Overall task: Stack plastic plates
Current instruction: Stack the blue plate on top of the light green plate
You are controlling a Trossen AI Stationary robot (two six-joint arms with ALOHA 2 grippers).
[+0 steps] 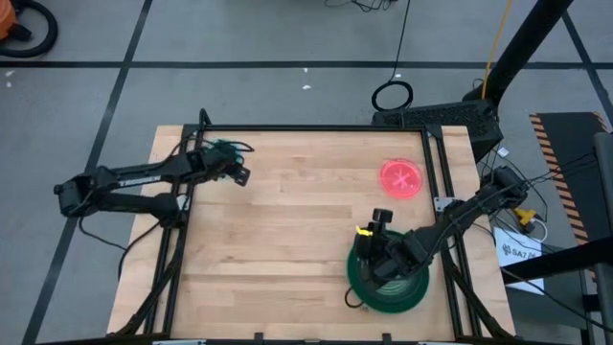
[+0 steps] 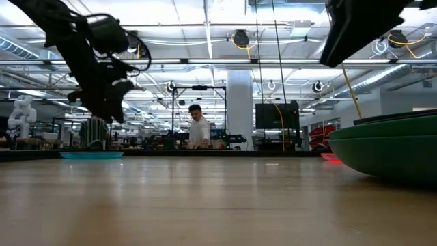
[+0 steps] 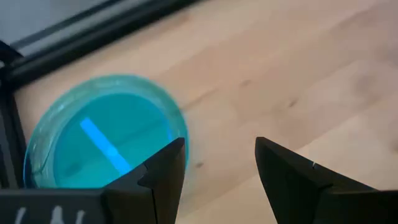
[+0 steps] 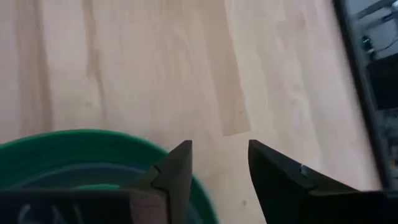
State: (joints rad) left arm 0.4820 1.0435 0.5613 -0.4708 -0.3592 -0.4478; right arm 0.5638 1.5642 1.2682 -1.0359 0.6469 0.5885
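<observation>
A stack with a large green plate at its base stands at the table's near right; it also shows in the low view and the right wrist view. My right gripper hovers open over the stack's far rim, and its fingers touch nothing. A small pink plate lies flat at the far right. A small translucent blue plate lies flat at the far left corner, partly under my left arm. My left gripper is open above the table beside it and is empty.
A black metal frame runs around the table's edges. The bare wood in the table's middle is free room. In the low view a person stands in the room far behind the table.
</observation>
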